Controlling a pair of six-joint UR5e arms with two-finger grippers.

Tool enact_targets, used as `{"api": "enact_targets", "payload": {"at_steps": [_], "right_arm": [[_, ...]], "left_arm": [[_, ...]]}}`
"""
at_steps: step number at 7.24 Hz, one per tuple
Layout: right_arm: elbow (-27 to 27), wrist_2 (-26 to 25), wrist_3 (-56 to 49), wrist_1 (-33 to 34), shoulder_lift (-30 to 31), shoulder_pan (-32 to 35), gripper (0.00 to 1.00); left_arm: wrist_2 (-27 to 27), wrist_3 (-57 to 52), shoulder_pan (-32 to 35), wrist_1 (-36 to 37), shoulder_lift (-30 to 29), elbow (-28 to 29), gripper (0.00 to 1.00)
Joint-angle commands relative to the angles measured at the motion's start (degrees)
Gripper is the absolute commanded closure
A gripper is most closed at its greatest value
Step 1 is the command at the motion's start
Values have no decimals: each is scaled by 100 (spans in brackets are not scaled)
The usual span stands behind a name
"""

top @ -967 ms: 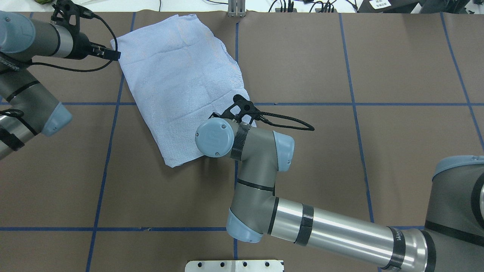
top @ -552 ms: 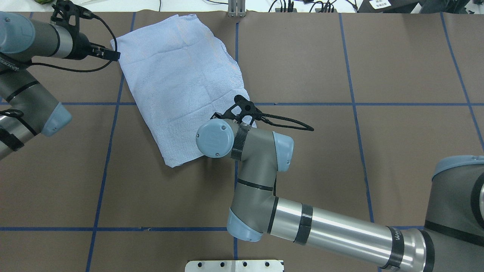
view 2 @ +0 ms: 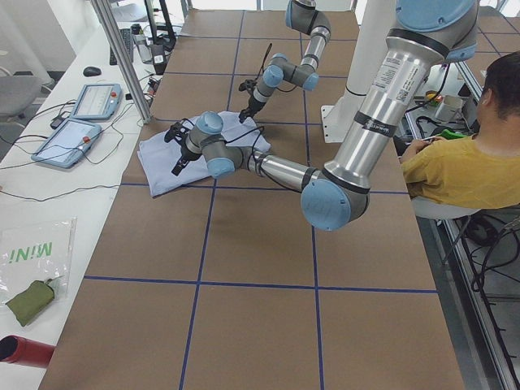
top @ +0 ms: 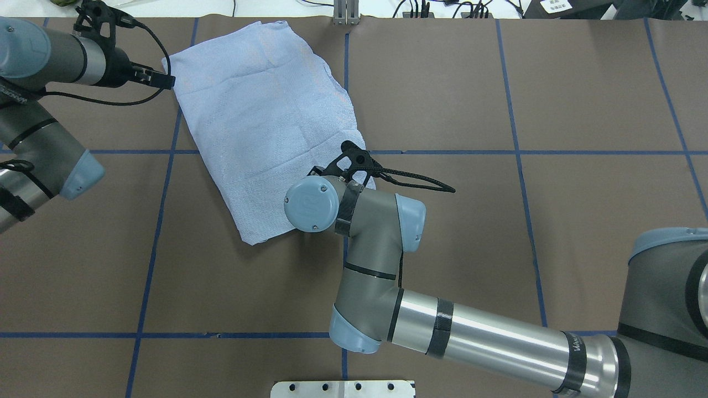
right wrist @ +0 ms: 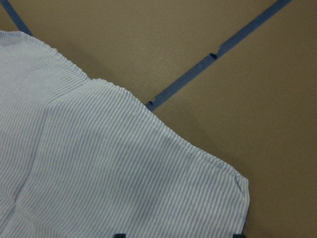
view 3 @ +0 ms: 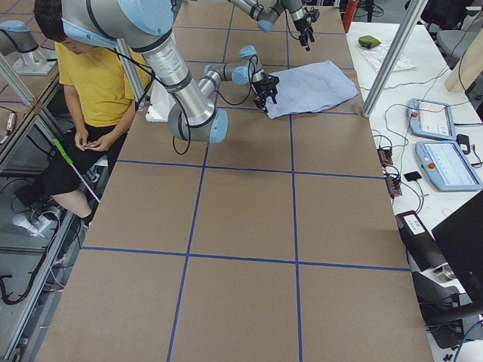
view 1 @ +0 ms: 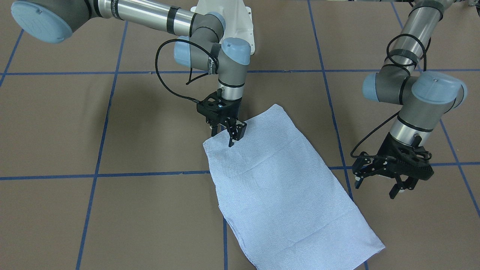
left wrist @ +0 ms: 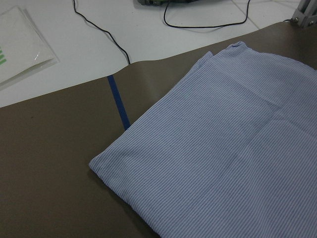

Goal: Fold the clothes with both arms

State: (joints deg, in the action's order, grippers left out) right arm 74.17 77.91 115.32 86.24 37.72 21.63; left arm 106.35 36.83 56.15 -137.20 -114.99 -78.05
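The light blue-and-white striped shirt [view 1: 285, 187] lies folded into a flat rectangle on the brown table, set at a slant; it also shows in the overhead view [top: 265, 121]. My right gripper [view 1: 225, 138] is open and hovers over the shirt's near corner, empty; the right wrist view shows that corner [right wrist: 99, 163] below it. My left gripper [view 1: 378, 187] is open and empty, beside the shirt's long edge and apart from it; overhead it sits at the far left corner [top: 166, 80]. The left wrist view shows that corner [left wrist: 223, 163] lying flat.
The white pedestal base [view 1: 240, 22] stands behind the shirt. A metal post [top: 345, 14] stands at the far table edge. A side bench holds teach pendants [view 3: 438, 136]. A person in yellow [view 2: 463, 162] sits by the robot.
My right arm has shifted slightly, its wrist moving a little to the left over the shirt's corner. The left arm and the shirt have not visibly moved.
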Motion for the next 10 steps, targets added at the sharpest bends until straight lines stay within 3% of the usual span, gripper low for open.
{"api": "enact_targets", "payload": {"at_steps": [1,2,5,6,9,10], "right_arm": [[-149,-22,0,7,-72,-18,22],[-149,-30,17,7,-72,-18,30],[-158,-31,122,7,-115,-18,88],[-158,-31,218,7,-115,-18,100],[-149,-48,281,-2,-186,-10,100],[-131,-48,272,-2,-212,-10,100]], "left_arm": [[0,0,-7,0,29,0,0],[0,0,-8,0,30,-8,0],[0,9,1,0,38,-8,0],[0,9,-7,-9,64,-8,0],[0,17,1,-9,65,-61,0],[96,366,-16,0,91,-348,0]]}}
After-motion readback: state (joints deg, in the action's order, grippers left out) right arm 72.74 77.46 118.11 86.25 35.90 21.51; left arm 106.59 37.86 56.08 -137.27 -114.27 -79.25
